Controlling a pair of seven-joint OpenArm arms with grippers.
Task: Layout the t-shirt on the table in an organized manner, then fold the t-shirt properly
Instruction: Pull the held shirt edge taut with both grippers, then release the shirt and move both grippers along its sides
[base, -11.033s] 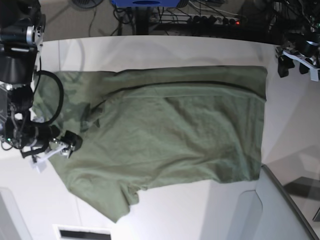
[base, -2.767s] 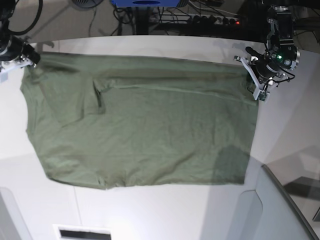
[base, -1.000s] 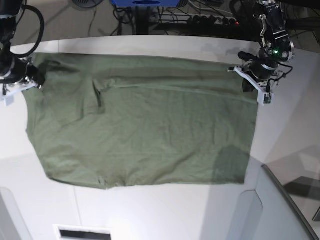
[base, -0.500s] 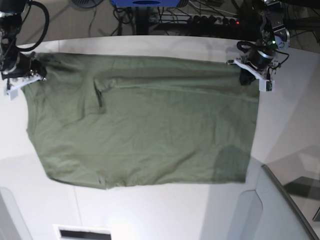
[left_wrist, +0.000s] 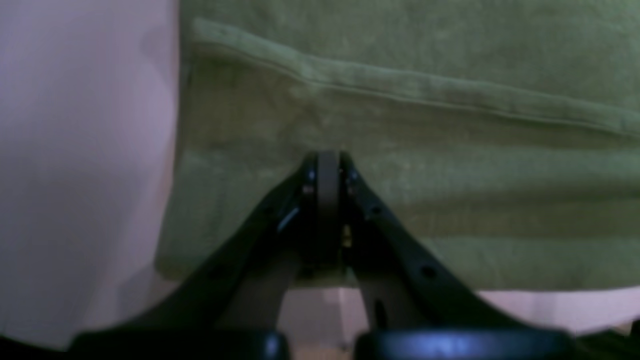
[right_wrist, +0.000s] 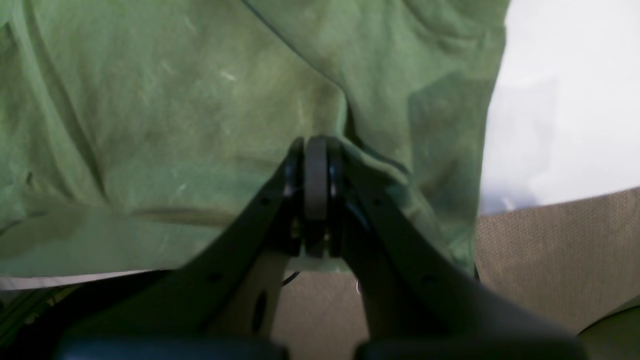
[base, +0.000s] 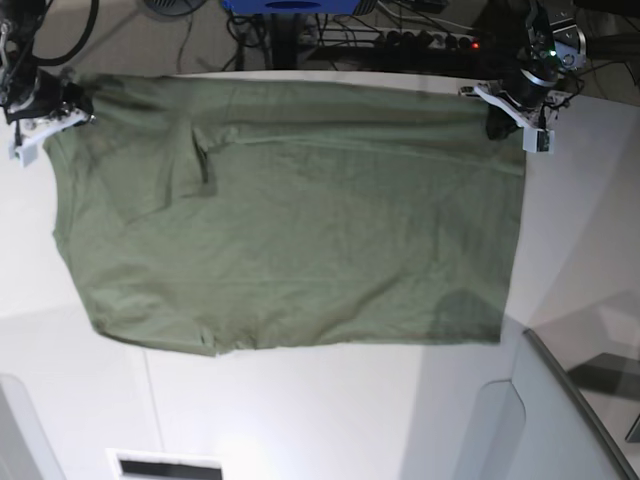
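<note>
the t-shirt (base: 290, 215) is lying spread over the white tabletop (base: 590, 230), its far edge stretching between the two arms and its near hem sitting towards the front of the base view. the left end effector (base: 505, 112) is sitting at the shirt's far corner on the right side of the base view, and the right end effector (base: 62, 100) is sitting at the far corner on the left side.

in the left wrist view, the left end effector (left_wrist: 327, 167) is showing its jaws pressed together, pinching the t-shirt (left_wrist: 410, 150) just inside a corner, with a stitched hem band running across the cloth beyond the tips and the tabletop (left_wrist: 85, 150) lying bare to the side.

in the right wrist view, the right end effector (right_wrist: 315, 155) is likewise pinching the t-shirt (right_wrist: 175, 125), its jaws pressed together on a fold of cloth that is bunching around the tips. the tabletop (right_wrist: 565, 115) is showing past the cloth's edge.
</note>
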